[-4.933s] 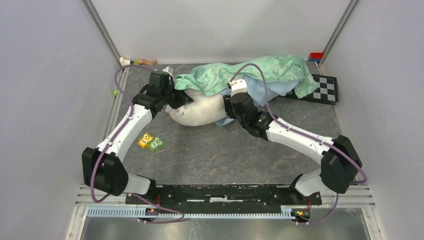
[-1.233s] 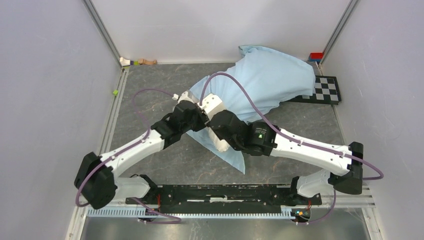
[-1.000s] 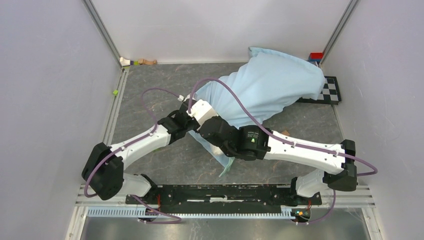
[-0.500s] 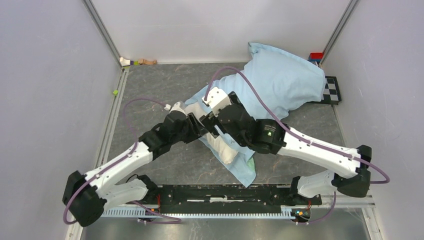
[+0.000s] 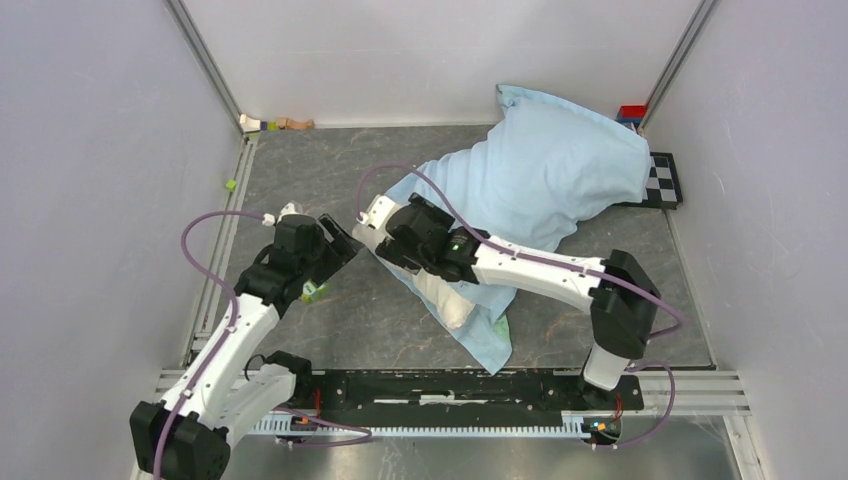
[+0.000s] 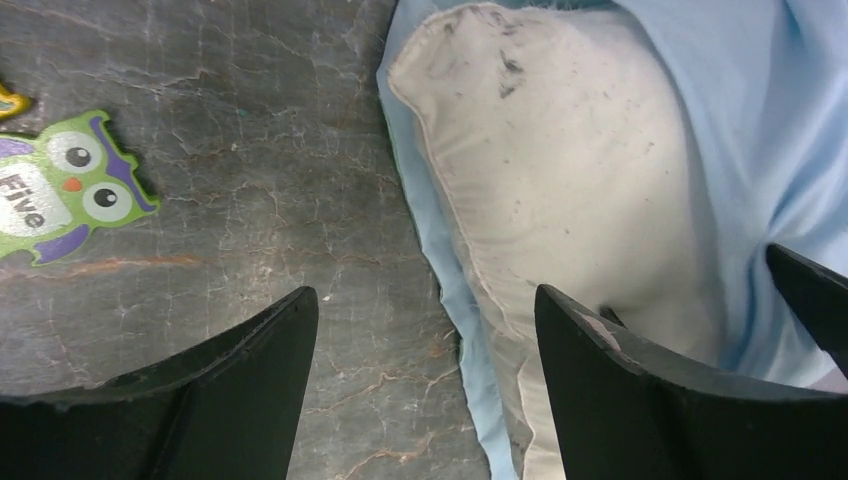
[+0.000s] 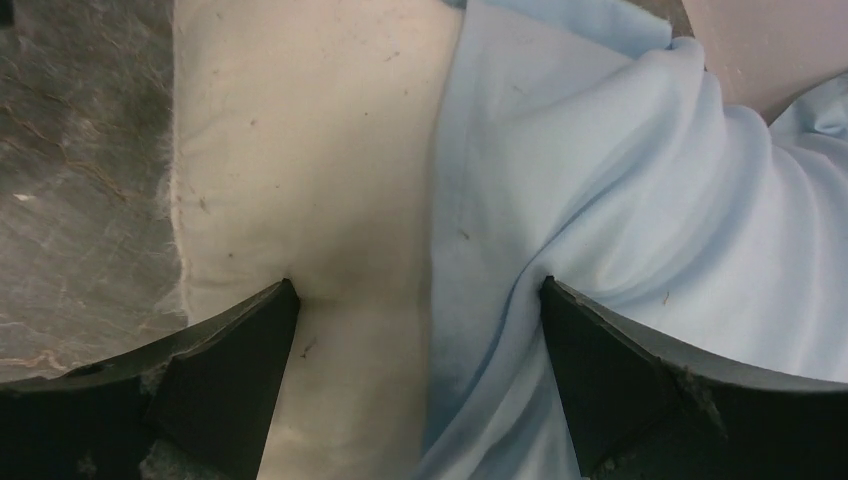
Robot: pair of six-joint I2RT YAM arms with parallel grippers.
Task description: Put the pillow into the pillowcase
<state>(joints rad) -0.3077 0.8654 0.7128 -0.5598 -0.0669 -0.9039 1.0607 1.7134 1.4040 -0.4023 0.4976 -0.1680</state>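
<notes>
From the left wrist, the left claw [image 6: 422,300] stands open with nothing between its fingers, hovering over the grey marbled tabletop [image 6: 250,120]. The plump off-white fabric pillow [image 6: 560,180], speckled with dirt, lies ahead of it and under its right finger, one long bare side poking out of the limp light-blue cloth pillowcase [image 6: 730,120], and a green owl-shaped card [image 6: 70,195] lies off to the claw's left. From the right wrist, the right claw [image 7: 415,295] is spread wide too and grips nothing: its left fingertip seems to press bare pillow, its right a blue fold, the hem running between them. From above, the pillowcase lies limp and largely empty beyond both claws, while the pillow lies at and under the right claw with one long side uncovered. To finish well, I judge each claw should pinch only the hem layer, at opposite sides of the mouth, and draw it over the exposed side, rather than catching pillow and cloth together.
</notes>
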